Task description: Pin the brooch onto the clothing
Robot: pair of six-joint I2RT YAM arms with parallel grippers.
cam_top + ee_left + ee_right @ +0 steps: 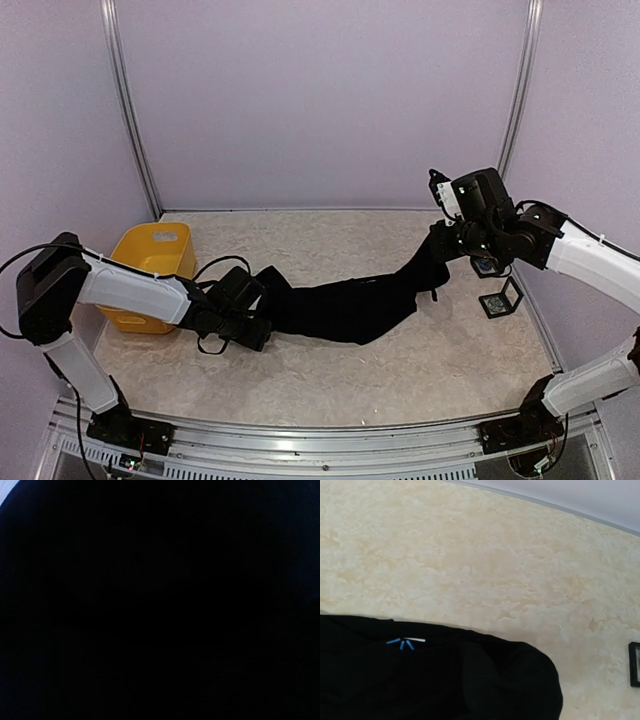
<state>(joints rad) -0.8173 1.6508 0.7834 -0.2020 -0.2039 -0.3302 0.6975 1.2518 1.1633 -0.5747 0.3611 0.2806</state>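
Black cloth fills the left wrist camera's whole view. The soft black short-sleeved T-shirt [160, 600] lies right against that lens, so none of that claw's fingers show there. Seen from above, the left claw [262, 302] is buried in one end of the garment. I cannot tell whether its jaws are apart or closed on fabric. On the outer side of this claw, just behind its arm, sits a yellow plastic bin [150, 262].

The T-shirt runs as 1 long bunched band between the 2 claws, over the speckled beige tabletop [330, 400]. The right claw [445, 243] is pressed together on the other end and holds it raised. From there the cloth slopes down towards the left claw. Beneath the right claw, its own camera picks out the tiny light-blue starburst mark [405, 642], face up on a fairly smooth patch of chest.

Near the right claw, on its outer side, lies a small black square frame [499, 300]. What it holds is too small to make out, and I can pick out no brooch anywhere.

To my eye the step in hand is laying the garment out, and pinning has not begun. Next, the chest patch around the mark needs to lie flat and taut. Then 1 claw must let go to fetch the brooch while the other keeps the fabric from sliding.
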